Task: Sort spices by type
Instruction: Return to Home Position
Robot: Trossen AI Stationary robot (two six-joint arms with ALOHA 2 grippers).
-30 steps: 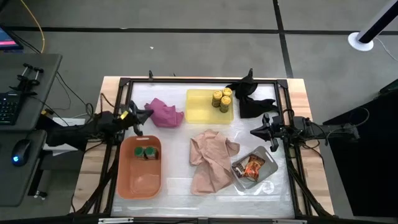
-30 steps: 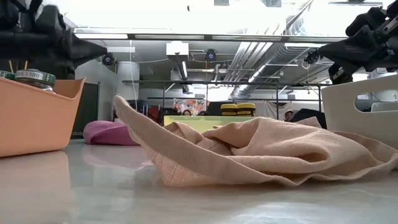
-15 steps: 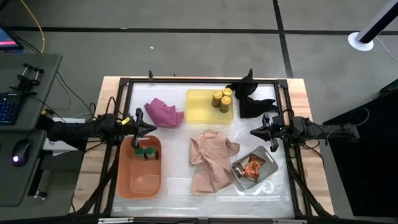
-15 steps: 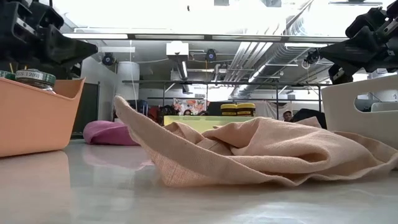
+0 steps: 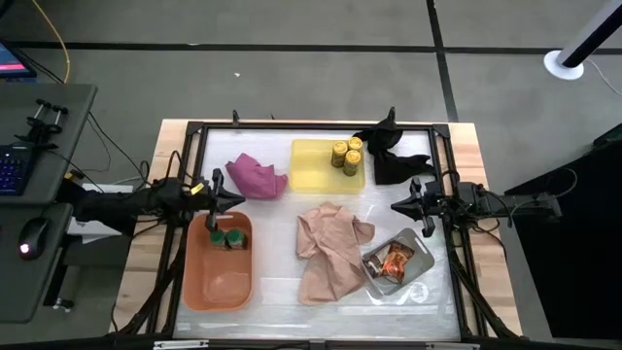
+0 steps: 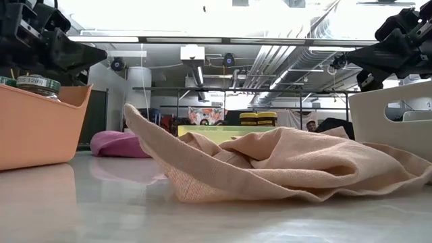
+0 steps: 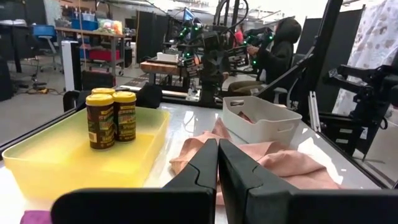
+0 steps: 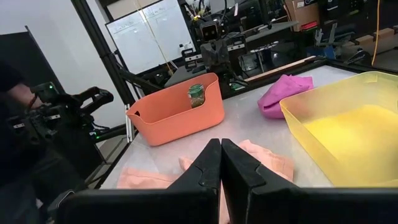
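1. Left gripper (image 5: 233,198) — fingers (image 7: 199,171) together, empty — left of centre; green-lidded jars (image 5: 229,238) just below, inside the orange bin (image 5: 222,288).
2. Right gripper (image 5: 395,206) likewise closed; packets (image 5: 394,261) below it, lower right.

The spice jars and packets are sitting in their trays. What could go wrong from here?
A couple of things, maybe. The left claw hangs shut close to the orange bin's rim, near the green-lidded jars; dipping could bump them. The tan cloth lies against the grey tray, so a low sweep by the right claw might drag it.
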